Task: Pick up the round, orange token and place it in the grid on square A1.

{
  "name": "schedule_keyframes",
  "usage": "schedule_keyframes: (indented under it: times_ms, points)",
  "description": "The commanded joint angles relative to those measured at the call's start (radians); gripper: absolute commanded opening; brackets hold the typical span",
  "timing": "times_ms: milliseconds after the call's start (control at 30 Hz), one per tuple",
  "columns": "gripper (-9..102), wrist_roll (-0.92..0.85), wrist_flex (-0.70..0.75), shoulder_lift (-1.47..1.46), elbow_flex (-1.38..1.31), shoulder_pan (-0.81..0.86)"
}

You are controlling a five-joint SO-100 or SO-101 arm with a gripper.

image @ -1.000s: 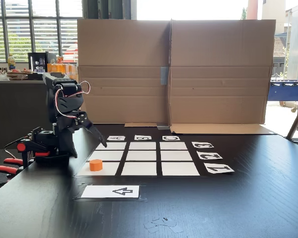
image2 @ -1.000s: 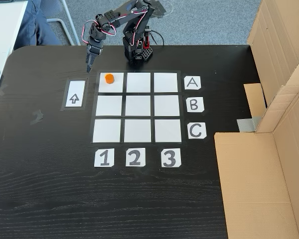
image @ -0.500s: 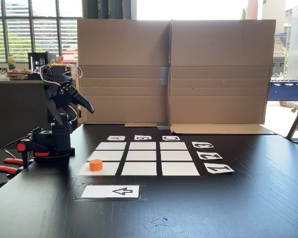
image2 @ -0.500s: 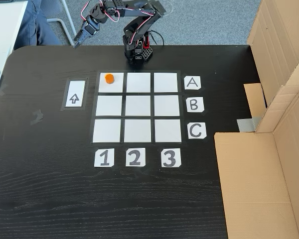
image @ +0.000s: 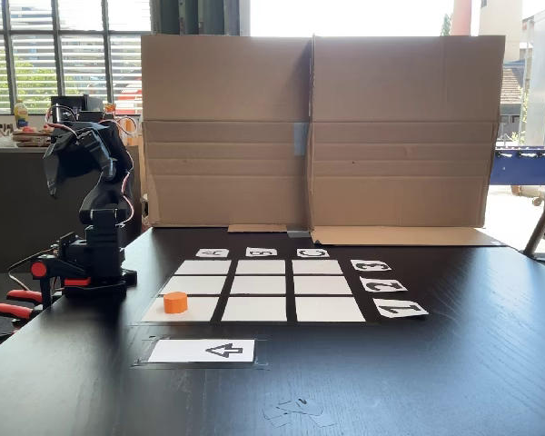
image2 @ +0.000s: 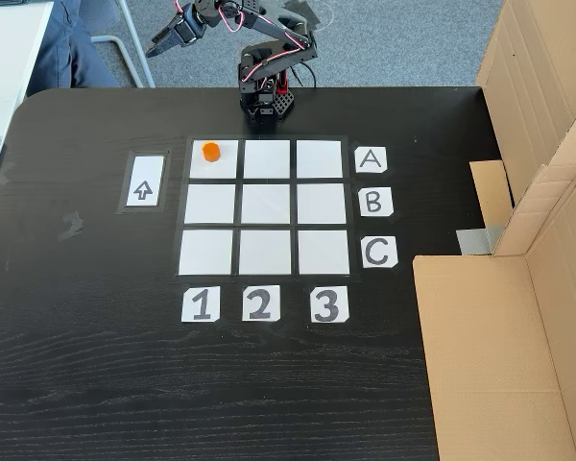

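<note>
The orange token [image2: 210, 151] [image: 174, 302] stands on square A1 [image2: 214, 165] [image: 178, 312], the corner cell of the grid [image2: 265, 206] [image: 260, 286] that lines up with the "A" and "1" cards. It rests in the cell's far part in the view from above. My gripper [image2: 156, 49] [image: 51, 183] is raised and drawn back beyond the table's far edge, well clear of the token. Its fingers are open with nothing between them.
The white arrow card [image2: 144, 181] lies left of the grid in the view from above. Cardboard walls [image: 313, 132] [image2: 518, 240] stand along one side. The arm's base [image2: 264, 96] is clamped at the table edge. A person's leg [image2: 72, 43] shows at the top left.
The arm has lifted from beside square A1 and folded back over its base, away from the grid. The token has stayed on A1.
</note>
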Motion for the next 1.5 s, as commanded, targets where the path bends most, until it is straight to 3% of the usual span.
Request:
schedule_keyframes:
  times_ms: [0,100,600,1133,1467]
  points:
    - [22,-0.061,0.037,0.071,0.046,0.074]
    - [15,-0.115,0.067,0.150,0.126,0.126]
    - [7,-0.206,0.061,0.451,0.491,0.236]
    - [3,-0.225,-0.011,0.534,0.772,0.282]
    - [-1,-0.222,-0.029,0.535,0.811,0.287]
